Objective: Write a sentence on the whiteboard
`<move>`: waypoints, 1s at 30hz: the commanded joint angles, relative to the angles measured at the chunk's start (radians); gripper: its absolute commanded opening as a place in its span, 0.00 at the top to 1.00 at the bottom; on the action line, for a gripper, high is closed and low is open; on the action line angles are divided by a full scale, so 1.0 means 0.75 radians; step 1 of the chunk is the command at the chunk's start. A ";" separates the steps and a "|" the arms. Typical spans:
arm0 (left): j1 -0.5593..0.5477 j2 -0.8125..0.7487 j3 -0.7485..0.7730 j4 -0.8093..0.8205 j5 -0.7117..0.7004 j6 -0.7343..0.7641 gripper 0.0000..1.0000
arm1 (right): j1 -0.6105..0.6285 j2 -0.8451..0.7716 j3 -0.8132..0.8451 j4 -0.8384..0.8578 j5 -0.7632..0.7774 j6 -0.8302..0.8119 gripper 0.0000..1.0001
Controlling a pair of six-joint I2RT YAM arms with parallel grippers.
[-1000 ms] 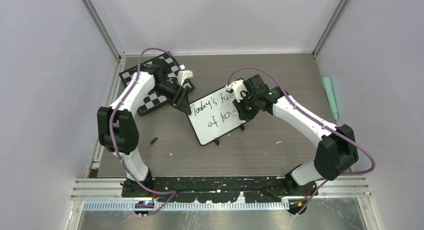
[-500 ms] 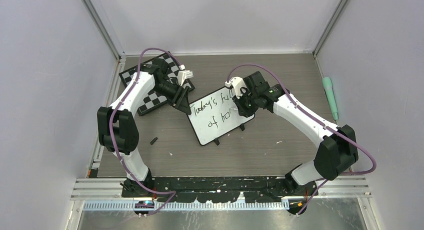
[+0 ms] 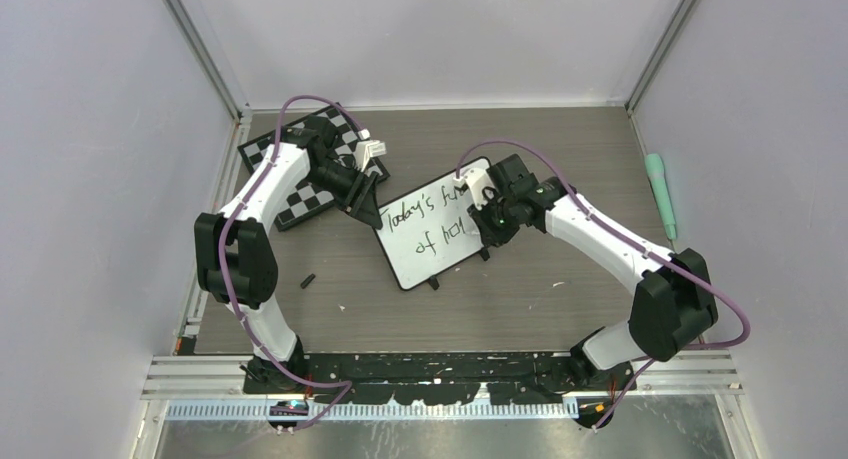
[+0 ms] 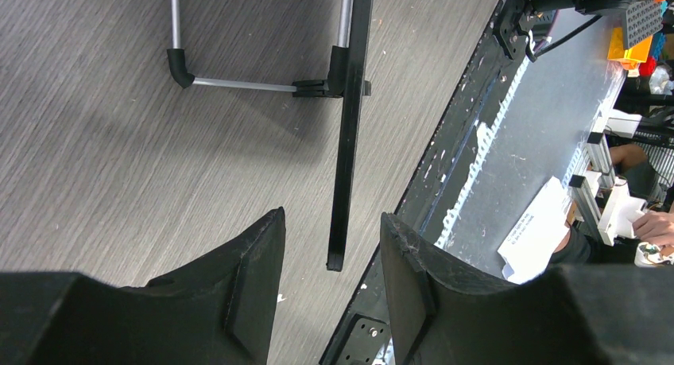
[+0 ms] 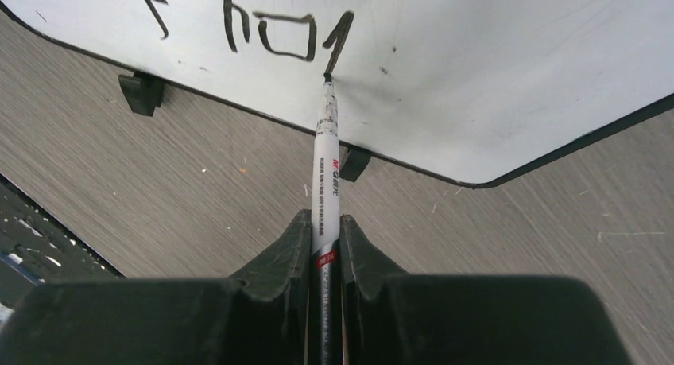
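The whiteboard (image 3: 432, 251) lies tilted on the wooden table, black-framed. The sentence (image 3: 428, 207) on it reads "Today's fu…" with "of ho" and a fresh stroke below; the right arm hides the line ends. My right gripper (image 3: 488, 213) is shut on a white-and-black marker (image 5: 329, 170), whose tip touches the whiteboard (image 5: 509, 71) at the stroke after "ho" (image 5: 280, 45). My left gripper (image 3: 368, 205) is at the board's left corner. In the left wrist view it (image 4: 331, 215) is open, with the whiteboard's thin black edge (image 4: 348, 142) between its fingers, touching neither.
A checkered chessboard (image 3: 298, 197) lies at the back left under the left arm. A green pen-like tool (image 3: 660, 194) lies by the right wall. A small black piece (image 3: 308, 279) sits left of the board. The board's metal stand leg (image 4: 238, 84) rests on the table.
My right gripper lifted toward the back, then came down again with the marker. A new stroke now stands after "ho". The left arm has not moved.
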 commanded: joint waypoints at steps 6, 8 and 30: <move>-0.005 -0.028 0.020 0.006 0.013 0.002 0.51 | 0.041 -0.046 -0.039 0.037 -0.048 0.020 1.00; -0.005 -0.027 0.022 0.005 0.012 0.001 0.51 | 0.043 -0.041 -0.020 0.025 -0.071 0.017 1.00; -0.007 -0.028 0.028 -0.004 0.014 0.009 0.51 | 0.000 -0.025 0.120 0.014 0.009 0.000 1.00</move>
